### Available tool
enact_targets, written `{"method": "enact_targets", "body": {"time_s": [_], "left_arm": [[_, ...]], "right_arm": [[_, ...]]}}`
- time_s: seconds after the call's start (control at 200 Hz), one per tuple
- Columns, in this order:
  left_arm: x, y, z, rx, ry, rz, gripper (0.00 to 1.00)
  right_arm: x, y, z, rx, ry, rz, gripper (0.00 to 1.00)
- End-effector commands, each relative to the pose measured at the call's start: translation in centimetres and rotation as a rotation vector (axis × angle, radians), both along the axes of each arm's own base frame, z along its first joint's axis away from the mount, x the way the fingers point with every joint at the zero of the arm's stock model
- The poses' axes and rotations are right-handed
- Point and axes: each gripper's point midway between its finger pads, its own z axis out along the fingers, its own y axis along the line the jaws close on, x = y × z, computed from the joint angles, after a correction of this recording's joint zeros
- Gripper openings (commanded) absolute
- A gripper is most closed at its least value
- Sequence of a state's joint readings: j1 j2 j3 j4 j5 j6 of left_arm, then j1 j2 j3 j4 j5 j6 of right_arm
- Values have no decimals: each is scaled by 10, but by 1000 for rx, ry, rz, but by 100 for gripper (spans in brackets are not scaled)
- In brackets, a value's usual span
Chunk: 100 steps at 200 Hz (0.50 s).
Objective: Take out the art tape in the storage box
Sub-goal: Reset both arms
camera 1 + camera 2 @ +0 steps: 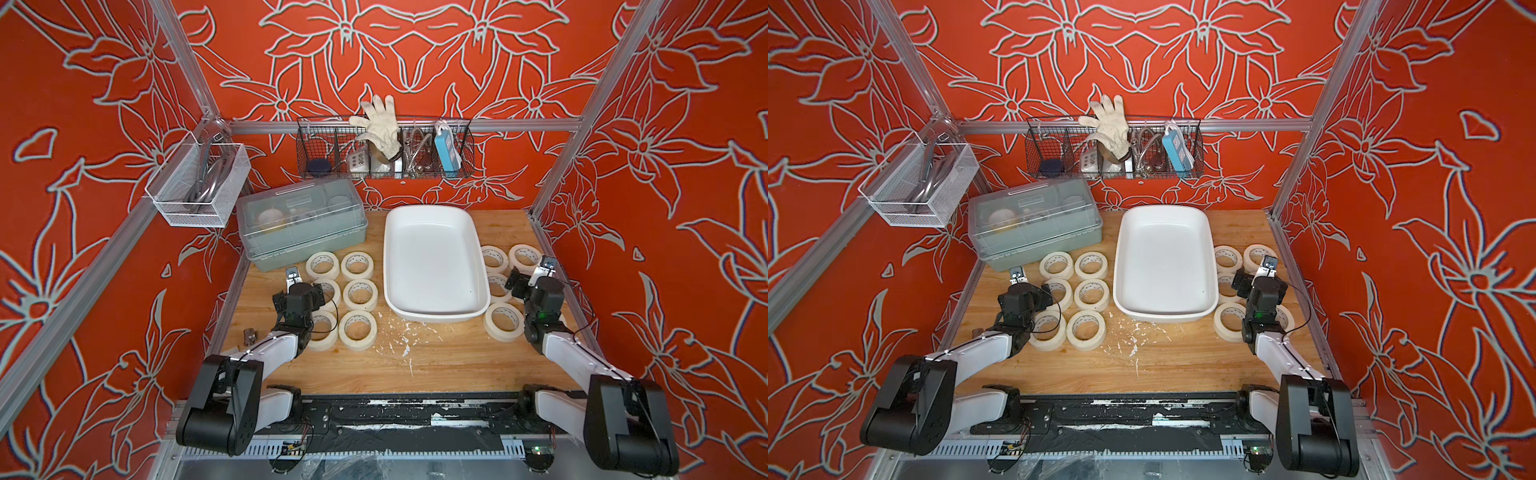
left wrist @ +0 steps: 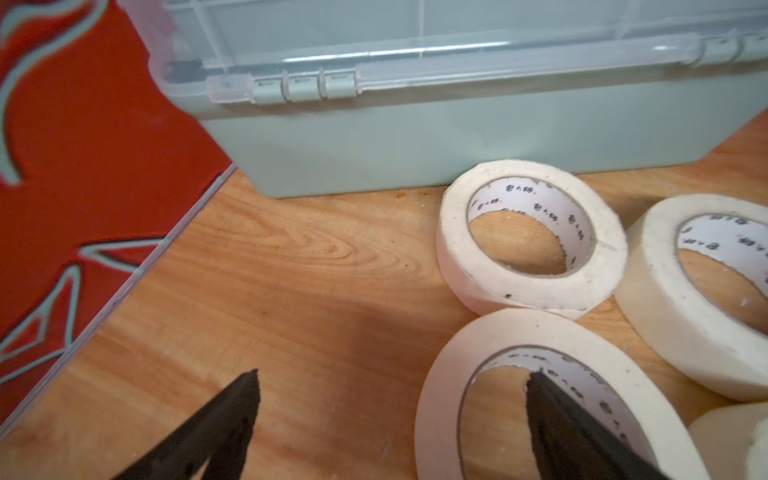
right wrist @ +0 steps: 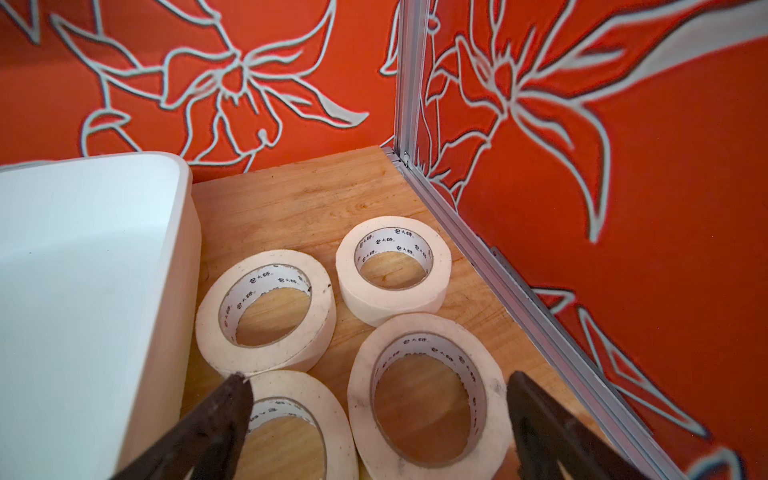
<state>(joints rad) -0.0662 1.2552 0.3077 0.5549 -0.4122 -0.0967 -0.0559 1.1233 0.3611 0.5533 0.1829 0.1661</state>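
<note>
The white storage box (image 1: 436, 319) (image 1: 1165, 319) stands mid-table, and nothing shows inside it; its wall (image 3: 189, 257) is beside my right gripper. Cream art tape rolls lie flat on the wood on both sides of it: several on the left (image 1: 360, 294) (image 2: 532, 237) and several on the right (image 1: 504, 322) (image 3: 392, 270). My left gripper (image 2: 392, 376) is open above the left group, with one finger over the hole of a roll (image 2: 465, 374). Over the right group my right gripper (image 3: 377, 379) is open, its fingers either side of a roll (image 3: 428, 390). Neither holds anything.
A grey-green box with a translucent lid (image 1: 301, 224) (image 2: 415, 137) stands behind the left rolls. A black wire basket (image 1: 384, 166) with a glove hangs on the back wall, a white mesh basket (image 1: 199, 187) on the left. A frame rail (image 3: 478, 241) runs close beside the right rolls.
</note>
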Motion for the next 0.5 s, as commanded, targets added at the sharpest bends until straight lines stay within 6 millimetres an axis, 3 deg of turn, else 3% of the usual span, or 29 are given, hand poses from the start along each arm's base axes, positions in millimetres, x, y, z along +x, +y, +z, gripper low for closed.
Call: {"method": "enact_targets", "body": {"time_s": [0.0,0.39,0.495], "left_arm": [[13,-5,8,-20,-116,-73,98],[23,-18,-6,-30,-76,-169,97],[24,-17,-6,-30,-65,-163,98]], "right_arm": [[-3,9,-2,-27,10,42,99],[4,23,2,-63,3,132,99],[2,20,-17,-62,64,118,99]]}}
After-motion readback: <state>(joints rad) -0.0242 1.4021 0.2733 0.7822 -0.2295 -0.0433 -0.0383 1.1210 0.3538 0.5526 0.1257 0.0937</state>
